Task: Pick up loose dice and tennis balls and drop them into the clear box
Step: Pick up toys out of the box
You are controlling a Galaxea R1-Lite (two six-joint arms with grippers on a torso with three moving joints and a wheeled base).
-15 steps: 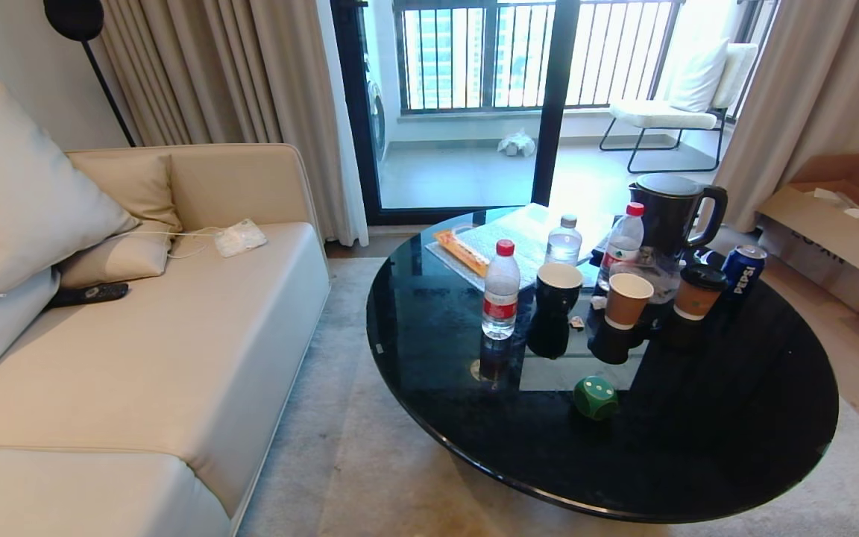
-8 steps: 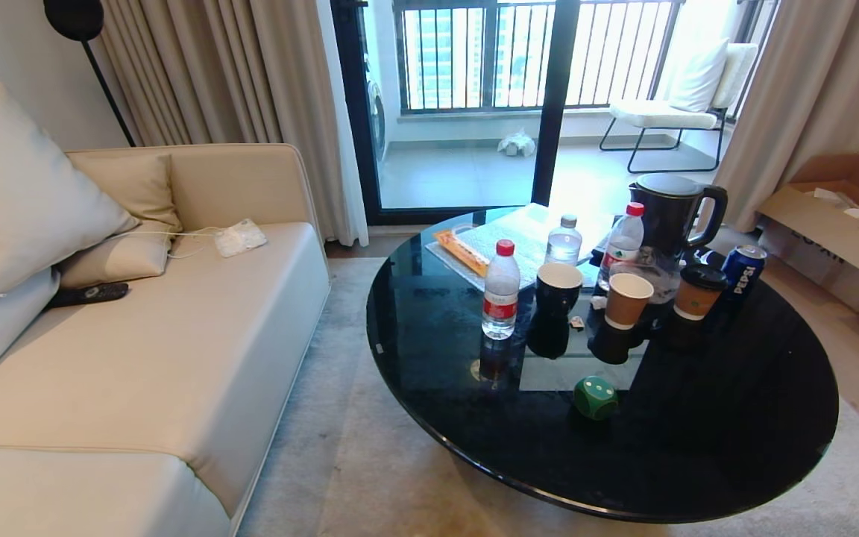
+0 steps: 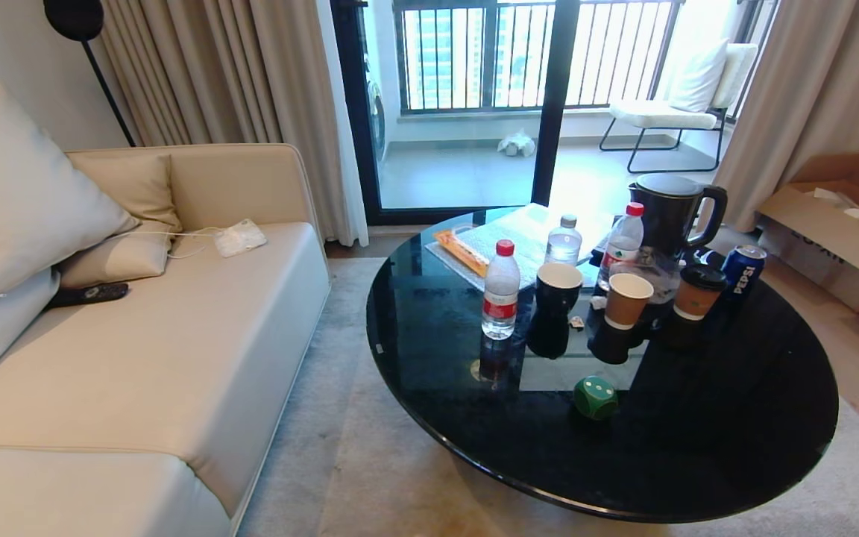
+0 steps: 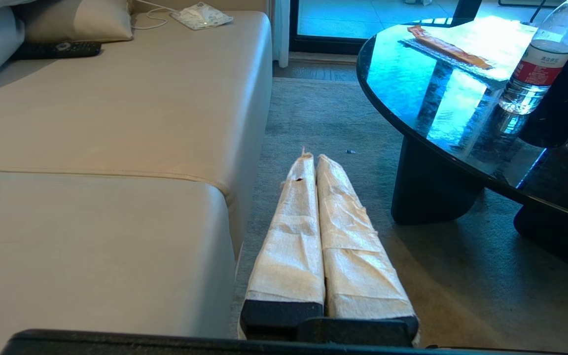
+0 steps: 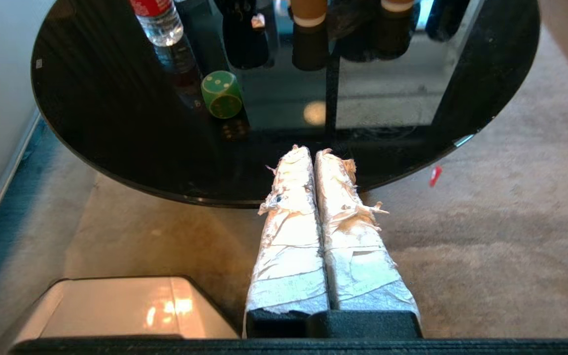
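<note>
Head view unchanged across frames: green die (image 3: 596, 397), black table (image 3: 735, 447), cups, bottles all in place.

Closed right pincer (image 5: 313, 150) hovers near green die (image 5: 221, 93).

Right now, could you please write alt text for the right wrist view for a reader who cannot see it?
The shut right gripper points over the near edge of a round black glass table, where a dark green die sits beside a water bottle and paper cups. Beige carpet lies below.
</note>
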